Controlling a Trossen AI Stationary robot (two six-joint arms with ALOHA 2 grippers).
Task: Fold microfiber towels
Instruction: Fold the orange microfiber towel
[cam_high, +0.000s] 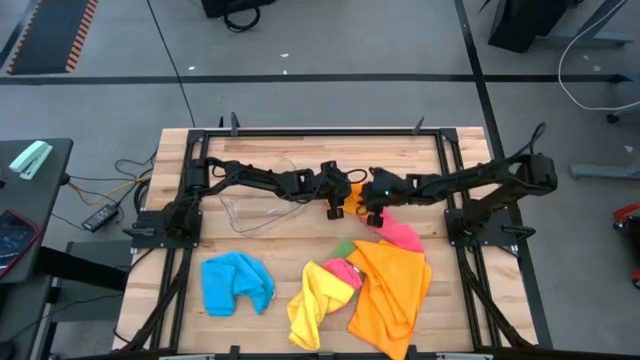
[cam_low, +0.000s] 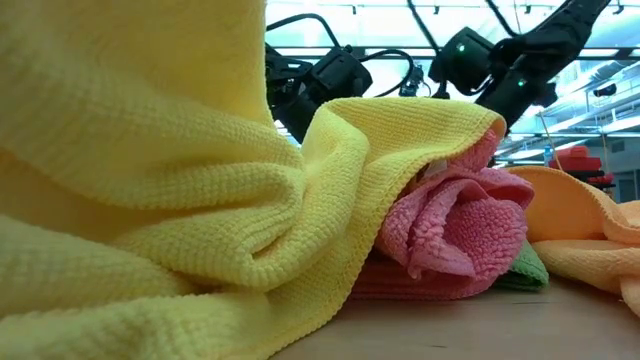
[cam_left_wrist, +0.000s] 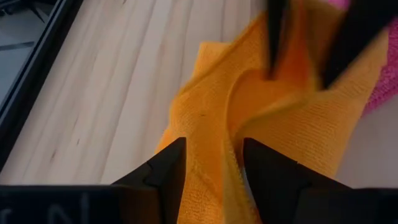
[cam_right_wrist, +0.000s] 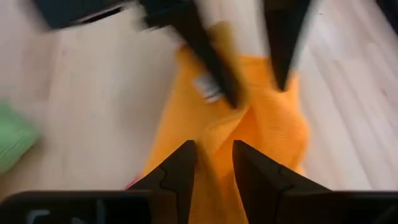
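A small orange towel (cam_high: 354, 192) sits bunched at the table's middle, between my two grippers. My left gripper (cam_high: 336, 207) comes from the left and is part open around it. My right gripper (cam_high: 372, 213) comes from the right and is part open around it too. Nearer the front edge lie a blue towel (cam_high: 236, 282), a yellow towel (cam_high: 315, 305), a larger orange towel (cam_high: 390, 288), a pink towel (cam_high: 402, 235) and a green towel (cam_high: 345, 248). In the low view the yellow towel (cam_low: 150, 170) and the pink towel (cam_low: 460, 230) fill the foreground. My left gripper has a raised fold of the orange towel (cam_left_wrist: 211, 155) between its two parted fingers (cam_left_wrist: 166, 171), slanting down from the table's left. The cloth is bunched in several layers there. Whether the towel is clear of the table, I cannot tell. My right gripper has a ridge of the same orange towel (cam_right_wrist: 215, 140) between its two parted fingers (cam_right_wrist: 180, 168), slanting down from the table's right, opposite the left gripper's fingers. The cloth between the two grippers is slack and creased.
A clear plastic tub (cam_high: 255, 205) stands left of centre, under the left arm. A black metal frame (cam_high: 190, 160) runs around the table's edges. Bare wood (cam_high: 260, 170) lies along the far side of the table.
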